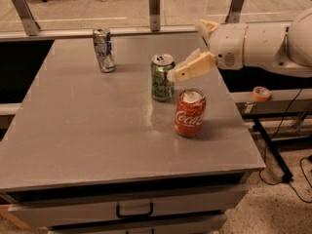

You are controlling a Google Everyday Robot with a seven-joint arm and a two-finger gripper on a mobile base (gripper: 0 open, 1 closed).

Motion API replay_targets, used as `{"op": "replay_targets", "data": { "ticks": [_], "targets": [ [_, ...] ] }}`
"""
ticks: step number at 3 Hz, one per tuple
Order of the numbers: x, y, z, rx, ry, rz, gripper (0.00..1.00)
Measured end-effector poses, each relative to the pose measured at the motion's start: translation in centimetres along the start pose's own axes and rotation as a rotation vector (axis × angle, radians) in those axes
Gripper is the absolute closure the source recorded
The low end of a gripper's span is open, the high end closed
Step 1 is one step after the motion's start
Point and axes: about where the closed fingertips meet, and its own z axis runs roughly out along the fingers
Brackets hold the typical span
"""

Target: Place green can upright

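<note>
Nearest of all, well below and left of the claw (185, 49), a drawer handle (134, 210) is seen under the front edge of the counter (97, 130).

Further in, a red can (190, 112) is found upright just below the claw, close under its lower finger (192, 67) but not touched by it.

Next comes the green can (162, 77), just left of the claw and beside that lower finger's tip. It is seen standing on its base on the counter, its silver top and pull tab turned up. Whether the fingertip touches its upper right side cannot be told.

The claw itself is held over the right part of the counter, on an arm reaching in from the right. It is spread wide and released: one finger is pointed down-left toward the green can, the other is raised well behind it, and nothing is gripped between them.

Farthest, well to the left of the claw and beyond it, a crushed can (104, 49) is seen upright near the back edge.

The task is judged practically done, since the green can is upright and unsupported. Only the claw's withdrawal is thought to be left, and it would have to be made without either near can being nudged.
</note>
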Motion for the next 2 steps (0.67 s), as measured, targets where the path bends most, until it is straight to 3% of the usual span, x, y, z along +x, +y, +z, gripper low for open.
{"op": "replay_targets", "data": {
  "ticks": [1, 2],
  "targets": [
    [-1.96, -0.77, -2.03, 0.089, 0.056, -0.034, 0.00],
    [-2.64, -0.59, -2.02, 0.091, 0.057, -0.043, 0.00]
  ]
}}
